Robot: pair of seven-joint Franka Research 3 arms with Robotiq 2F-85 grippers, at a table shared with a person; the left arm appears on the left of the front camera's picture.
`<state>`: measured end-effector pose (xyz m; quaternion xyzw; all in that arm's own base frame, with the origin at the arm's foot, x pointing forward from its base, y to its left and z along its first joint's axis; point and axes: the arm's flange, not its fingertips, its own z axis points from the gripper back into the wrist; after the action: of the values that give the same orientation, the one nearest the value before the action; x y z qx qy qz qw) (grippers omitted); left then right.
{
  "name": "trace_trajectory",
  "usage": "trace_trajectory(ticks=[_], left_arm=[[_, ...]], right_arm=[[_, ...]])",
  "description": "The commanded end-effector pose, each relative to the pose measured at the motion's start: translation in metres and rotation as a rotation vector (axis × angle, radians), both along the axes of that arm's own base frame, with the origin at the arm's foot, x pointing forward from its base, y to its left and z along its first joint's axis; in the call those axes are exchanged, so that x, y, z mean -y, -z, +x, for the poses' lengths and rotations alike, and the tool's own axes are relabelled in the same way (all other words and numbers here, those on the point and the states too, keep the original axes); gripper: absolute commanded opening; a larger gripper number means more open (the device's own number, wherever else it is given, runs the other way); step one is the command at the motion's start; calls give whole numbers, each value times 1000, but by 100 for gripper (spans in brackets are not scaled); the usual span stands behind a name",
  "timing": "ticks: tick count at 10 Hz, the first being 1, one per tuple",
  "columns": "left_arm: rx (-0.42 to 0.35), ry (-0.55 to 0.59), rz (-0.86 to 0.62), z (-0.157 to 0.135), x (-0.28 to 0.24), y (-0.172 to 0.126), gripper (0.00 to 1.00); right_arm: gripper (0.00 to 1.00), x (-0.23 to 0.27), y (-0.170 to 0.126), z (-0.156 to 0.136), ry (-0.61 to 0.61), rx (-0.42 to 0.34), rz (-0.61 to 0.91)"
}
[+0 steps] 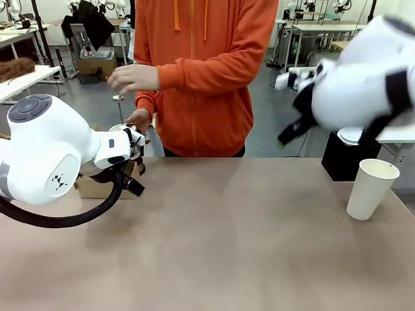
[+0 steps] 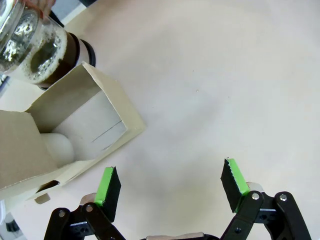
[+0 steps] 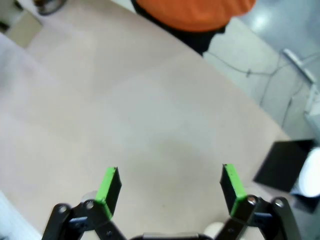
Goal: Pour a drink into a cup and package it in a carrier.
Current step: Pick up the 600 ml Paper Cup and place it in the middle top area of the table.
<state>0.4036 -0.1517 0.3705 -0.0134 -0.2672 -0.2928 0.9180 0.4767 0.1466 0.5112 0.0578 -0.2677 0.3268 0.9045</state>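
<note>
My left gripper point(image 2: 172, 184) and right gripper point(image 3: 170, 184) both gape empty. The white paper cup point(image 1: 371, 188) stands open-topped at the table's point(image 1: 227, 253) right side. It looks light and crushable, so I'd pinch it gently mid-wall.

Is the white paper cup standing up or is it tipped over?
Standing up. The cup rests on its narrow base on the table, with its open rim facing up and no lid on it.

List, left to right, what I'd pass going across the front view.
left arm → person in the orange hoodie → white paper cup
</note>
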Motion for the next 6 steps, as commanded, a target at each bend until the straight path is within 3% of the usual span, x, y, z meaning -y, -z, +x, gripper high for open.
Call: trace_trajectory(ticks=[1, 3, 5, 6], left_arm=[[0, 0, 0, 0, 0, 0, 100], [0, 0, 0, 0, 0, 0, 100], [0, 0, 0, 0, 0, 0, 100], [0, 0, 0, 0, 0, 0, 100]], right_arm=[[100, 62, -50, 36, -163, -93, 107], [100, 132, -81, 39, -368, -98, 280], [100, 216, -87, 25, -474, -18, 461], [100, 258, -75, 13, -532, 50, 523]])
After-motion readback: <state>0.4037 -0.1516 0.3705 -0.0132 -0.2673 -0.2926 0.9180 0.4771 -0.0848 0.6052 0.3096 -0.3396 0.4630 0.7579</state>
